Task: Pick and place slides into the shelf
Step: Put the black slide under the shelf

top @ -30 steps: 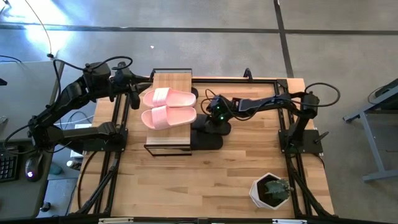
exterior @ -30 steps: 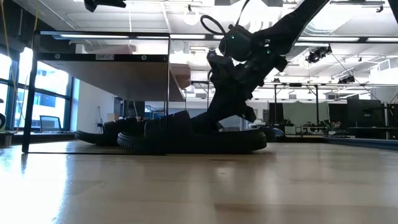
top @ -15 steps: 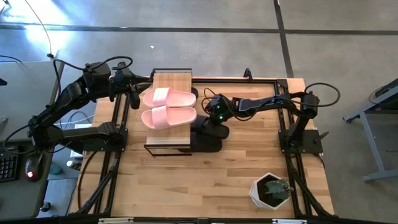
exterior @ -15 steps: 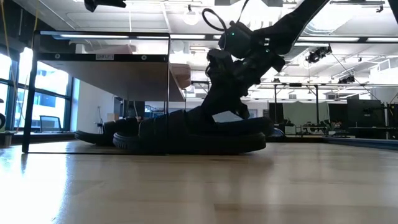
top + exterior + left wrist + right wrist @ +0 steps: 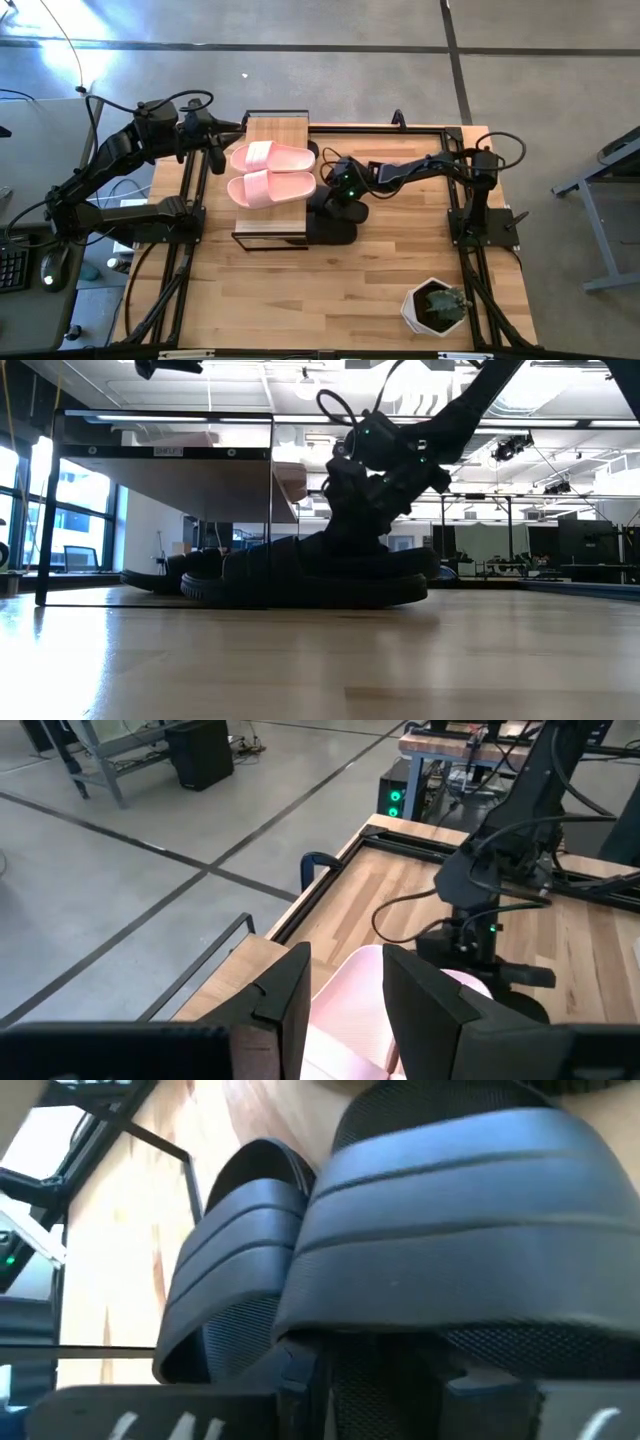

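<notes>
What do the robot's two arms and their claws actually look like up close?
Both arms are matte black, made of slim jointed segments with black cables looping loosely alongside. The right arm has a small green light glowing at its wrist, just behind the right gripper. The left arm looks the same; the left gripper ends in two flat, blocky dark fingers.

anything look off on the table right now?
Nothing stands out. The pink slides lie side by side on the shelf top. The black slides sit on the table beside it, with the right gripper down on one, whose heel is raised. The potted plant stands upright.
</notes>
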Available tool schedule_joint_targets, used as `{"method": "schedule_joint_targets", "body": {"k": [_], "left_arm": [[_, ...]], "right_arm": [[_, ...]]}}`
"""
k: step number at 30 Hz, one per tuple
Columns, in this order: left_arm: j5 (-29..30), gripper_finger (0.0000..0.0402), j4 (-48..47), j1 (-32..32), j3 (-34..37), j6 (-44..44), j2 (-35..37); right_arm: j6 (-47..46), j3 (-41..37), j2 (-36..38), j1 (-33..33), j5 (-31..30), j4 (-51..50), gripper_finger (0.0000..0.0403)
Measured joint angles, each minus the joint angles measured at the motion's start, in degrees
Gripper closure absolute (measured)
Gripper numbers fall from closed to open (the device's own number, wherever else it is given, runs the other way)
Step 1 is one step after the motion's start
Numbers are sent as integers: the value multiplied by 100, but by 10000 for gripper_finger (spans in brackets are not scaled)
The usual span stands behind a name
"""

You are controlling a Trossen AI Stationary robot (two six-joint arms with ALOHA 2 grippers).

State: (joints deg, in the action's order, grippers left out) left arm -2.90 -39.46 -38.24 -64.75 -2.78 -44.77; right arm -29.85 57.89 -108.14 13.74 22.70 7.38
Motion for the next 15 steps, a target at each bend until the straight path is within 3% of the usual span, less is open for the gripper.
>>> {"method": "schedule_joint_targets", "body": {"k": [15], "left_arm": [[103, 291, 0, 0, 0, -37, 0]], "right_arm": [[1754, 0, 0, 26, 301, -53, 330]]}}
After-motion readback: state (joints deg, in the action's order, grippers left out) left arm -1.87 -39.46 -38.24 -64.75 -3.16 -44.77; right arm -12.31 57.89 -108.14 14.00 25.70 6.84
